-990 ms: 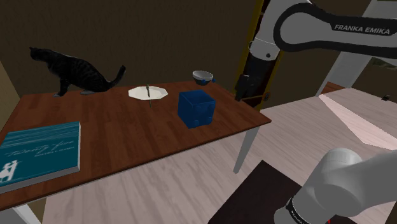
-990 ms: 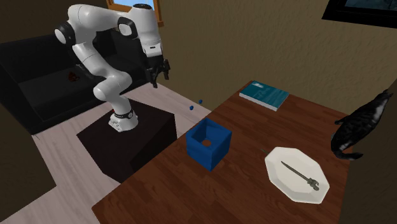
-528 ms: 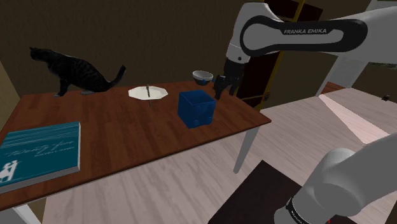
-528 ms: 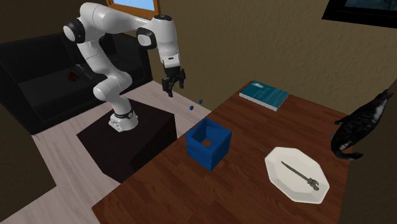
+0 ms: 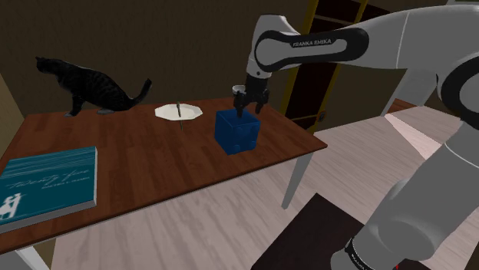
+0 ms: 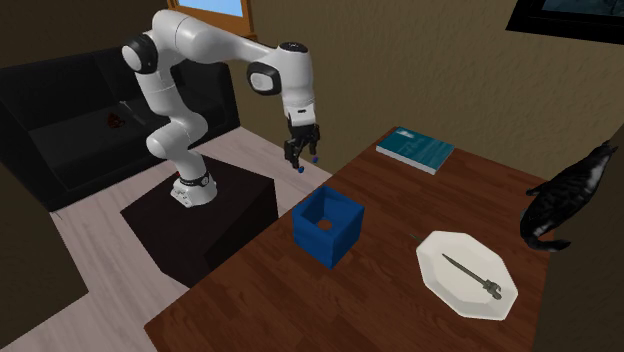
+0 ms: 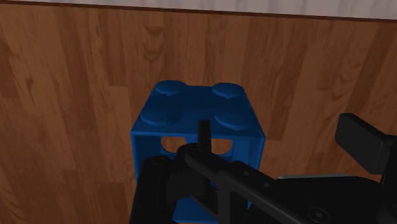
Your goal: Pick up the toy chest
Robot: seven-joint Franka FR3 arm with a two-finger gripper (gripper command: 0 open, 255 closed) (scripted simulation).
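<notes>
The toy chest [image 5: 236,130] is a solid blue cube, open-topped, with round studs on one face. It sits on the wood-grain table [image 5: 146,165], near an angular white plate [image 5: 178,112]. My black hand [image 5: 247,106] hangs above it, fingers spread apart.

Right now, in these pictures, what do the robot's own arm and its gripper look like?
The arm is white, built of thick rounded, tube-like links, with dark bands at the joints. One link bears the lettering FRANKA EMIKA. The gripper is entirely black, with two short fingers.
</notes>
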